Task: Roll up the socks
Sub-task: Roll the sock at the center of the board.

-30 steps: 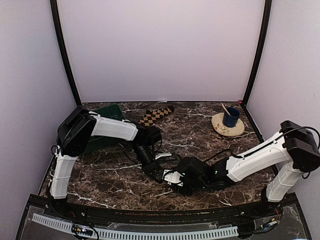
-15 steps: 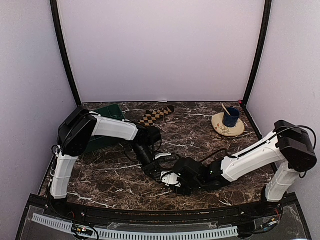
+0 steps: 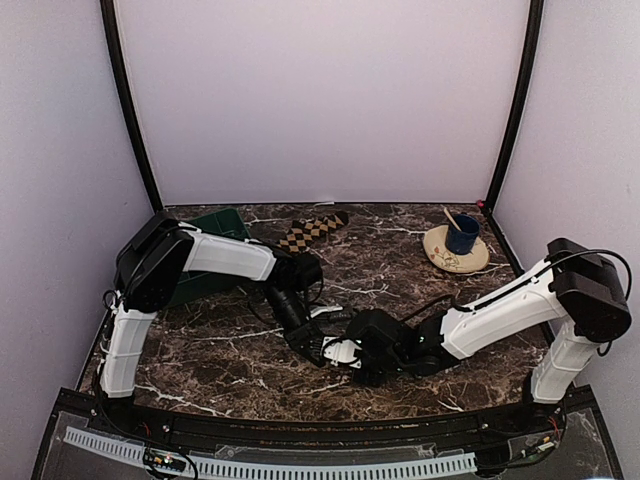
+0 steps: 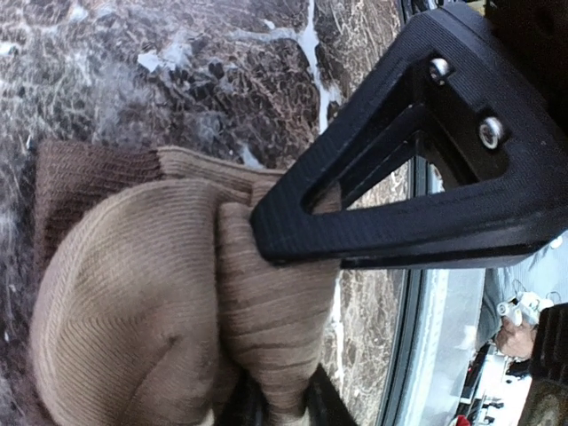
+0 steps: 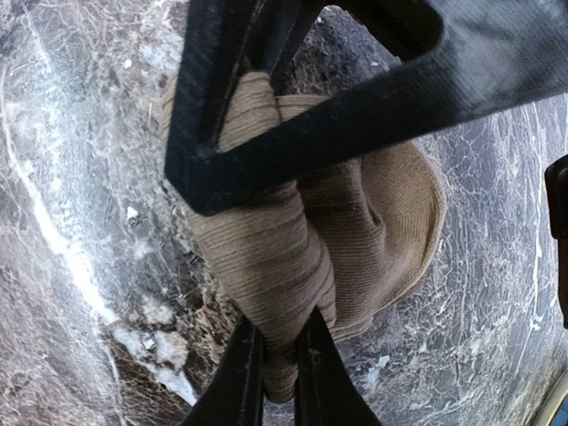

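The tan-brown sock (image 4: 133,293) lies bunched on the marble table, a darker brown end (image 4: 62,177) at its far side. My left gripper (image 4: 277,404) is starting to open around a ribbed fold of it. From the other side my right gripper (image 5: 277,364) is shut on a ribbed fold of the same tan sock (image 5: 382,222). The two grippers meet near the table's front centre, left gripper (image 3: 318,347) and right gripper (image 3: 346,352) almost touching, and they hide the tan sock in the top view. The diamond-checkered sock (image 3: 312,230) lies flat at the back, apart from both arms.
A green tray (image 3: 215,222) stands at the back left, partly behind the left arm. A tan plate (image 3: 440,258) with a blue cup (image 3: 462,233) sits at the back right. The table's front rail (image 4: 417,337) runs close beside the tan sock.
The right arm has slid left up against the left gripper, and its jaws have closed on the tan sock. The left arm has stayed in place.
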